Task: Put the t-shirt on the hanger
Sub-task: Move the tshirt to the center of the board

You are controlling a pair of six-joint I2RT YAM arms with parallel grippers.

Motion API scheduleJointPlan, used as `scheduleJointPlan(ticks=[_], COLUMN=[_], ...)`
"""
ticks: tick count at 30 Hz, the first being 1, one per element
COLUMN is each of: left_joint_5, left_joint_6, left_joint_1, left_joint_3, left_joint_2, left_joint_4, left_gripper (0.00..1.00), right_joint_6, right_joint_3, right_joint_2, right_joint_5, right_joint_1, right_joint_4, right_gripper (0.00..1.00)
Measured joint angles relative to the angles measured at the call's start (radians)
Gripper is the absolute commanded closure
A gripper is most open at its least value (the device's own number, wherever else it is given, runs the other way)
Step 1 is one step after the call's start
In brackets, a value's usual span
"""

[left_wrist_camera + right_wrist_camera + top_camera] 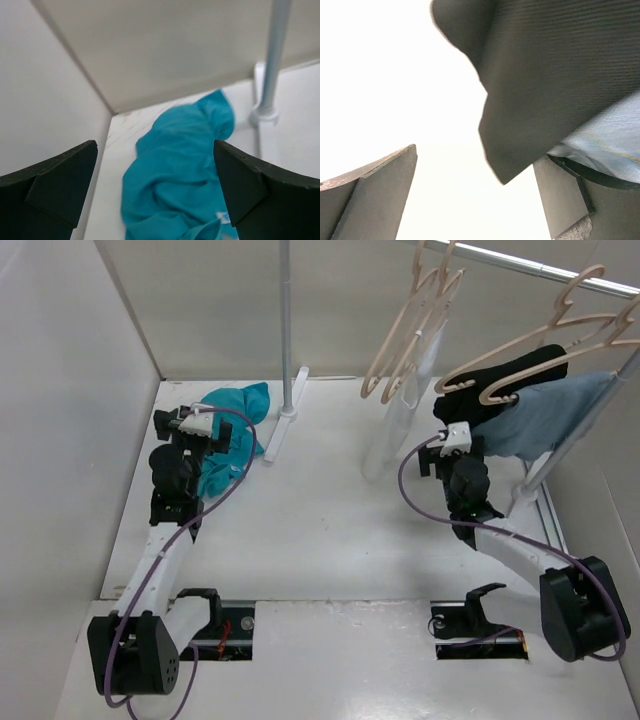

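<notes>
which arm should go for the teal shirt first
Left. The left gripper, open, hangs right above the t-shirt in the far-left corner; the right gripper, also open, is across the table under the hanging black garment.

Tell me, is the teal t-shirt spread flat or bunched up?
Bunched up: the t-shirt lies in a crumpled heap on the table.

A robotics lab test cell: left arm (160, 550) and right arm (515, 552) bolted at the bottom edge of a white table (330, 530), boxed in by bare white panels (60, 390). A metal clothes rail (540, 267) crosses the upper right.
</notes>
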Motion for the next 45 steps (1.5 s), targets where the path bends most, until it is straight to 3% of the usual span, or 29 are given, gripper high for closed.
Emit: scheduleJointPlan(ticks=[4, 8, 9, 10, 12, 15, 18, 21, 22, 25, 27, 32, 39, 45], left_joint_5=[-0.145, -0.215, -0.203, -0.186, -0.117, 0.005, 0.041, 0.032, 0.025, 0.011, 0.013, 0.073, 0.249, 0.423], left_joint_6=[0.072, 0.082, 0.082, 0.089, 0.127, 0.253, 0.326, 0.363, 0.368, 0.381, 0.385, 0.397, 0.491, 0.57], left_joint_1=[0.0, 0.003, 0.008, 0.013, 0.026, 0.042, 0.042, 0.034, 0.032, 0.031, 0.031, 0.057, 0.088, -0.082], left_joint_3=[0.06, 0.123, 0.134, 0.14, 0.147, 0.156, 0.183, 0.225, 0.245, 0.31, 0.35, 0.403, 0.429, 0.526], left_joint_2=[0.052, 0.164, 0.182, 0.192, 0.196, 0.211, 0.299, 0.447, 0.502, 0.636, 0.685, 0.653, 0.325, 0.204], left_joint_4=[-0.192, -0.33, -0.358, -0.381, -0.434, -0.533, -0.621, -0.677, -0.703, -0.764, -0.811, -0.92, -1.16, -1.363], left_gripper=[0.0, 0.0, 0.03, 0.16, 0.25, 0.2, 0.17, 0.24, 0.28, 0.65, 1.0, 1.0, 1.0, 1.0], right_joint_6=[-0.014, 0.065, 0.091, 0.108, 0.129, 0.154, 0.171, 0.173, 0.171, 0.166, 0.163, 0.157, 0.14, 0.154], right_joint_3=[0.0, 0.024, 0.037, 0.049, 0.063, 0.069, 0.074, 0.077, 0.077, 0.089, 0.101, 0.13, 0.161, 0.241], right_joint_2=[-0.04, -0.046, -0.048, -0.053, -0.087, -0.164, -0.212, -0.215, -0.21, -0.183, -0.164, -0.145, -0.085, -0.019], right_joint_5=[0.115, 0.282, 0.309, 0.323, 0.318, 0.298, 0.288, 0.283, 0.282, 0.286, 0.287, 0.289, 0.227, 0.049], right_joint_1=[0.109, 0.132, 0.132, 0.133, 0.136, 0.141, 0.158, 0.212, 0.238, 0.32, 0.367, 0.473, 0.59, 0.598], right_joint_4=[-0.09, -0.197, -0.237, -0.275, -0.333, -0.375, -0.384, -0.404, -0.412, -0.447, -0.463, -0.494, -0.515, -0.546], right_gripper=[0.0, 0.0, 0.0, 0.0, 0.0, 0.0, 0.0, 0.0, 0.0, 0.0, 0.0, 0.0, 0.0, 0.0])
